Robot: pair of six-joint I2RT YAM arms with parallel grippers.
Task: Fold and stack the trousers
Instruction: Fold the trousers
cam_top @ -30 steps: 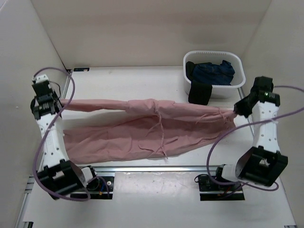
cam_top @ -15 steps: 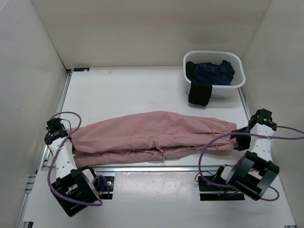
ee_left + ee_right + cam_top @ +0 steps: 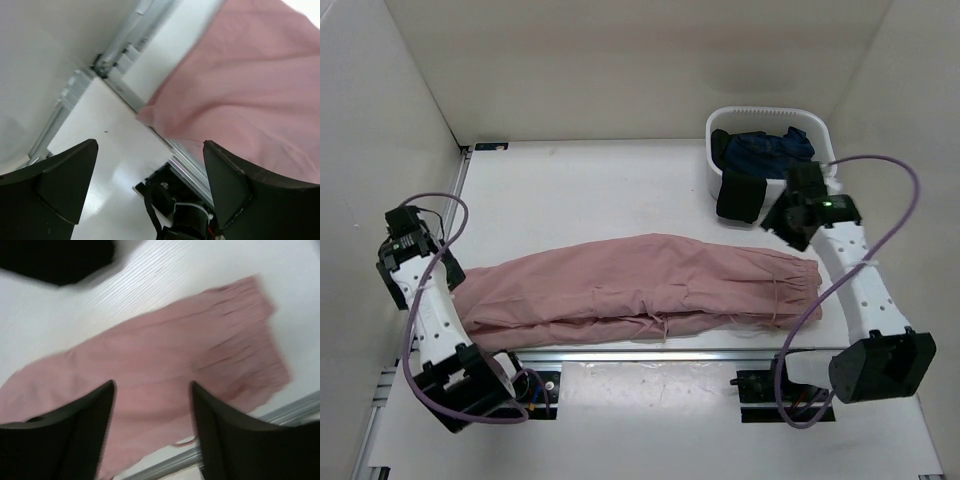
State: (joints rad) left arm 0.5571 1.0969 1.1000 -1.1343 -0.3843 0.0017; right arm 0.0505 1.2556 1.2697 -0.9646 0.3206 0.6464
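The dusty-pink trousers (image 3: 640, 285) lie flat in a long folded band across the front of the table, with thin drawstrings (image 3: 660, 322) trailing at their near edge. My left gripper (image 3: 405, 262) hangs open above the band's left end, off the cloth. In the left wrist view its fingers (image 3: 55, 182) stand wide apart with nothing between them, and the trousers (image 3: 245, 75) are at upper right. My right gripper (image 3: 782, 220) hovers open above the gathered right end. In the blurred right wrist view the trousers (image 3: 170, 355) lie below the empty gripper (image 3: 152, 410).
A white basket (image 3: 820, 170) at the back right holds a dark navy garment (image 3: 770, 150). A black cloth (image 3: 740, 195) hangs over its front rim, close to my right gripper. White walls enclose the table on three sides. A metal rail (image 3: 650, 355) runs along the front edge.
Both grippers let go of the trousers, which dropped from a stretched hold onto the table. The left arm rose back to the left. The right arm swung up toward the basket.
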